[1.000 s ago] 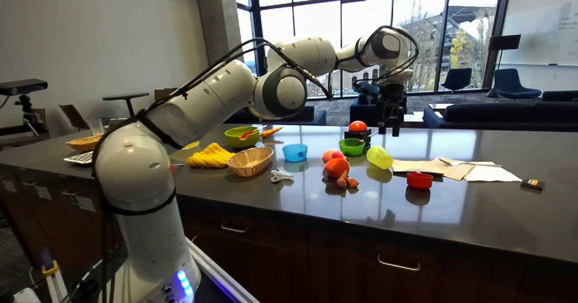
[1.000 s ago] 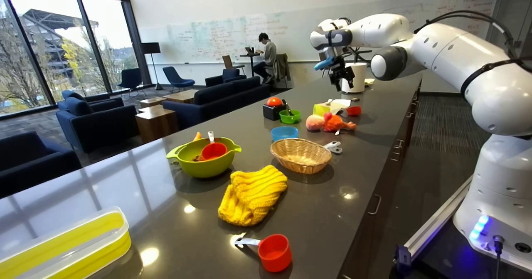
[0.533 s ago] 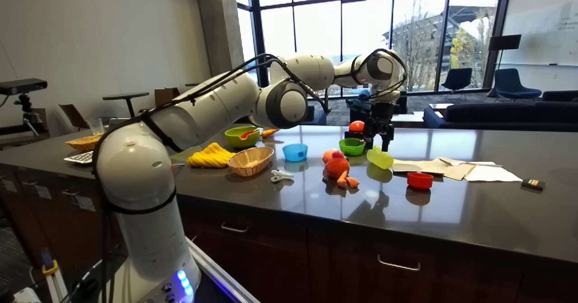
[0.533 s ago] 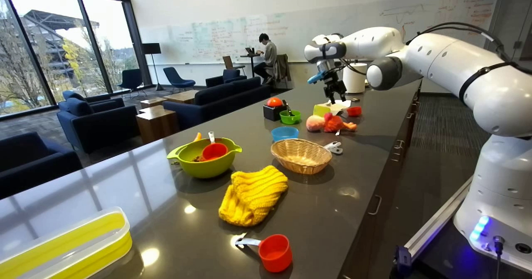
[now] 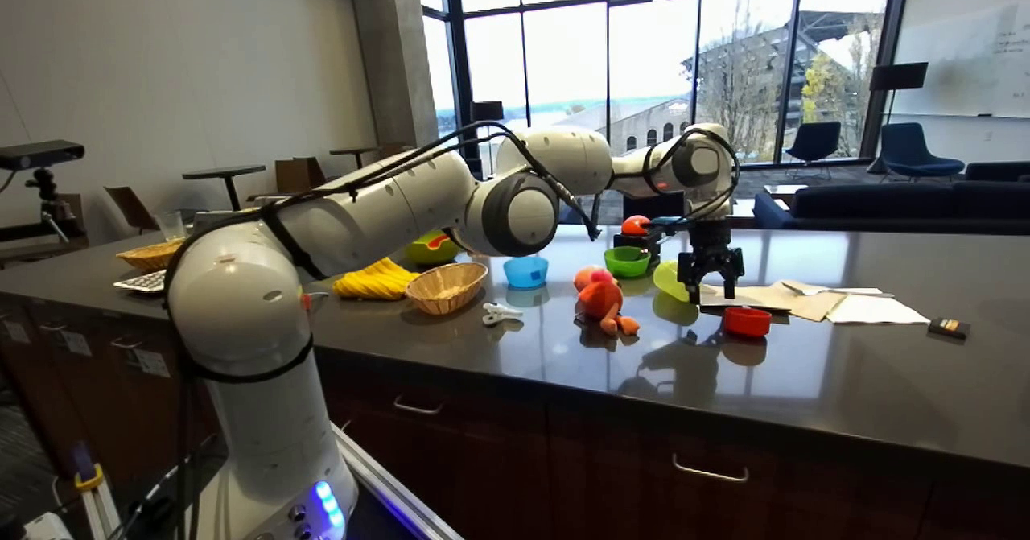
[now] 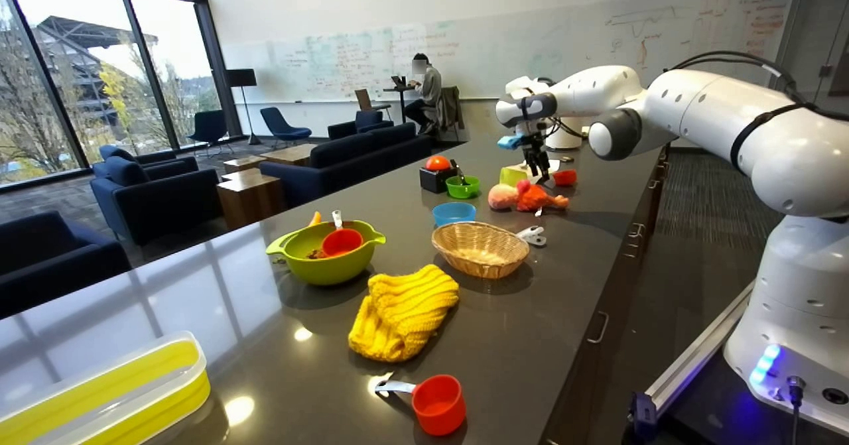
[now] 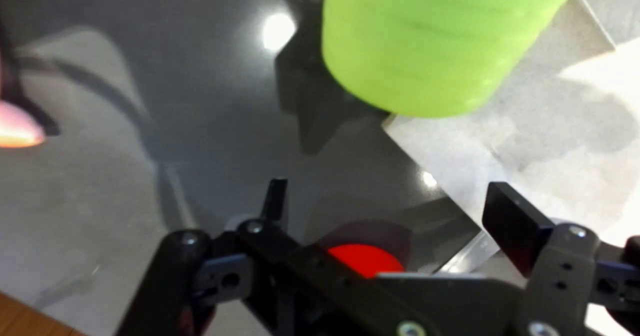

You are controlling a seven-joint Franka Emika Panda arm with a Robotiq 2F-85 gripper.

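Black fingers [image 7: 511,221] of the tool [image 5: 711,292] stand spread above the glossy grey counter [image 5: 885,379], its front edge at six o'clock in an exterior view. There, a round red plastic cup [image 5: 747,322] sits near them at four; tan paper sheets [image 5: 813,305] lie at three, an orange plush toy [image 5: 599,300] at nine. The wrist view shows a lime-green ridged plastic container [image 7: 435,45] at twelve. In an exterior view, a lime-green spouted bowl [image 6: 328,270] at eight holds a red scoop [image 6: 341,241]; a bright-green bowl [image 6: 462,191] at nine, a dark-handled utensil [image 6: 458,170].
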